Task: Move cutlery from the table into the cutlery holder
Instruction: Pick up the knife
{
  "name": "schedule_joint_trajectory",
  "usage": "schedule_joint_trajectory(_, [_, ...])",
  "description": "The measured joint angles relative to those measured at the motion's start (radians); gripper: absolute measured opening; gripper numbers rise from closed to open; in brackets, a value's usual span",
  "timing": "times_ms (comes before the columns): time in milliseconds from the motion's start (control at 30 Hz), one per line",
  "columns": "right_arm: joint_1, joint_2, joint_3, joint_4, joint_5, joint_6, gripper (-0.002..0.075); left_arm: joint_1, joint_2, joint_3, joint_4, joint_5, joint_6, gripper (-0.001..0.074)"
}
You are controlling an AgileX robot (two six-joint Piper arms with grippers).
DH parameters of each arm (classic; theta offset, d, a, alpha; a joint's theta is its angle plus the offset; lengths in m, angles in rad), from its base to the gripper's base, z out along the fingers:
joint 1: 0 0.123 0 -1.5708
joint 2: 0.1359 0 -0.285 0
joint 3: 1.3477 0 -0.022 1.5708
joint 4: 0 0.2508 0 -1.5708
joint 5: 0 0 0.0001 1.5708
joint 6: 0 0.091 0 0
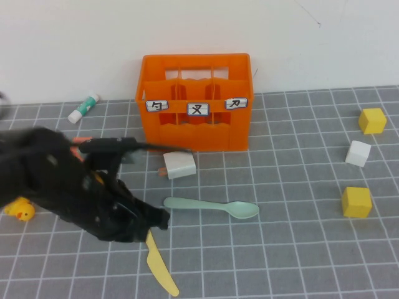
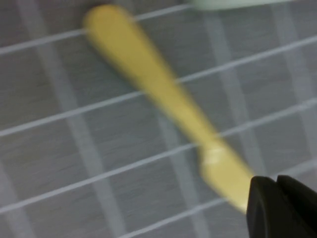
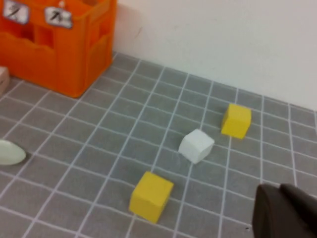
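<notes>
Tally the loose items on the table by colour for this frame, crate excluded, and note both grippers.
Yellow: 4, pale yellow plastic knife, two yellow cubes, yellow duck toy
White: 3, white cube, white block, green-capped white glue stick
Green: 1, mint-green plastic spoon
Red: 1, item partly behind the left arm
Total: at least 9
Left gripper: shut, at the knife.
Right gripper: shut, near the cubes.

Spoon [image 1: 212, 207] before crate [image 1: 196, 101]; knife [image 1: 161, 269] nearer, left of spoon.

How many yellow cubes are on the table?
2, both on the robot's right: one yellow cube far back, one yellow cube nearer, with a white cube between. Others may hide behind the left arm.
</notes>
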Motion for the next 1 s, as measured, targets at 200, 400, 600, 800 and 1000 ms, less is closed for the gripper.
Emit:
schedule_joint_trajectory(200, [0.0,0.152,0.0,0.018,0.028,-0.004,-0.0003,-0.08,0.0,0.0,0.415,-0.033,-0.429,-0.0001])
schedule_joint_trajectory(400, [0.0,0.377,-0.004,0.175,0.092,-0.077,-0.0003,-0.082,0.002,0.0,0.517,-0.114,-0.486,-0.0001])
schedule_joint_trajectory(600, [0.0,0.511,-0.025,0.307,0.206,-0.216,-0.0003,-0.082,0.028,0.0,0.414,-0.163,-0.501,0.0])
schedule_joint_trajectory(800, [0.0,0.528,-0.106,0.326,0.362,-0.337,-0.0003,-0.082,0.034,0.0,0.322,-0.212,-0.525,0.0094])
schedule_joint_trajectory(1000, [0.0,0.528,-0.194,0.174,0.466,-0.289,-0.0003,-0.082,0.048,0.0,0.316,-0.214,-0.529,0.0353])
